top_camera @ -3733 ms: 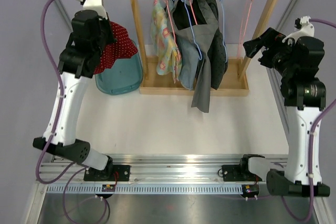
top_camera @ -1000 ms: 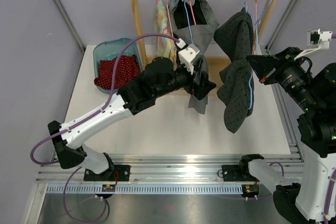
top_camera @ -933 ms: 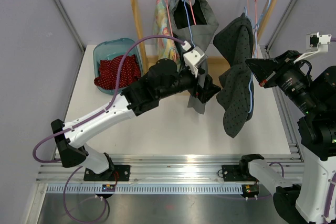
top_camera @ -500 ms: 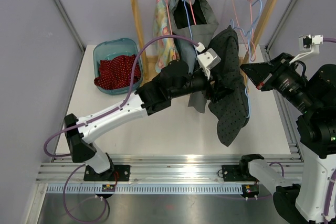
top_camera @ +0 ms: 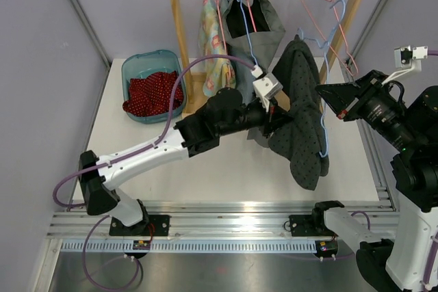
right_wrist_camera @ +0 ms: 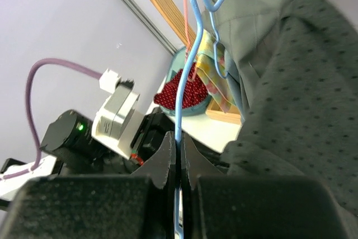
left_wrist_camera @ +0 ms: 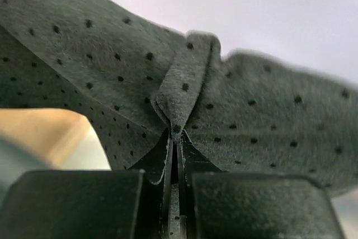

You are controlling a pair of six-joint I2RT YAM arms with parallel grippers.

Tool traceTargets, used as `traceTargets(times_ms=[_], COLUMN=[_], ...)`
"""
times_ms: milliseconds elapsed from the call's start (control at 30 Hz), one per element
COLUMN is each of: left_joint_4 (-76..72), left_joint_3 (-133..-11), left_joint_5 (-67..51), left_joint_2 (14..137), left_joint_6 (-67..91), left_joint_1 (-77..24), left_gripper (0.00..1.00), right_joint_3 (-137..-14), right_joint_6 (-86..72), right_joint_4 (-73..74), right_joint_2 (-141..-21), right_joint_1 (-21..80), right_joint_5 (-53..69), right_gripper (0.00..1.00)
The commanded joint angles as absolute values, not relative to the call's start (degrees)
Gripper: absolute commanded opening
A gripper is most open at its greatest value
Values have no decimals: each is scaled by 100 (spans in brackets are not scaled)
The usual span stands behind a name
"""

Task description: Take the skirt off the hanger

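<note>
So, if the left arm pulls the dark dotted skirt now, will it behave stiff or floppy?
Probably floppy: the dotted skirt hangs in loose folds and puckers where the left gripper pinches it. It looks fuzzy, so likely not slippery. It may drag on the blue hanger that the right gripper clamps.

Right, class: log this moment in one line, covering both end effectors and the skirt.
left end effector: shut on skirt | right end effector: shut on blue hanger | skirt: not yet off hanger
</note>
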State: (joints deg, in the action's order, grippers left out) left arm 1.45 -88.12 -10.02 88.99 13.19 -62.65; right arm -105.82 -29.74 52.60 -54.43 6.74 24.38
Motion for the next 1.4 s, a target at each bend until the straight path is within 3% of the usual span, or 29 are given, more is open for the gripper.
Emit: traceTargets(times_ms=[0,233,433,967,1367], left_joint_4=[27,-588,-677,-1573,-1320], left_joint_3=[-7957,-5356,-4396,-3226,-3735], left_joint_5=[-554,-238,421,563,650], left_joint_2=[8203,7410,7137,7444,7831], left_joint_6=[1493,2258,2733,3551,3586], left_joint_1=[-6372,-6916,-7725,-8367,-8762], left_gripper=[0,0,0,0,0], right_joint_3=[-10933,-11179,-11250,-11373,-11900], right_joint_6=[-2778,-2567,-2637,-2303,-1969], right_joint_4=[4702,4483,4035,3832,2839], right_joint_2=[-5616,-6300,-6837,-6960,-8436], right_joint_1=[677,677,677,677,668], right_joint_5=[2136,1618,1626,774,-316], right_gripper=[0,0,0,0,0])
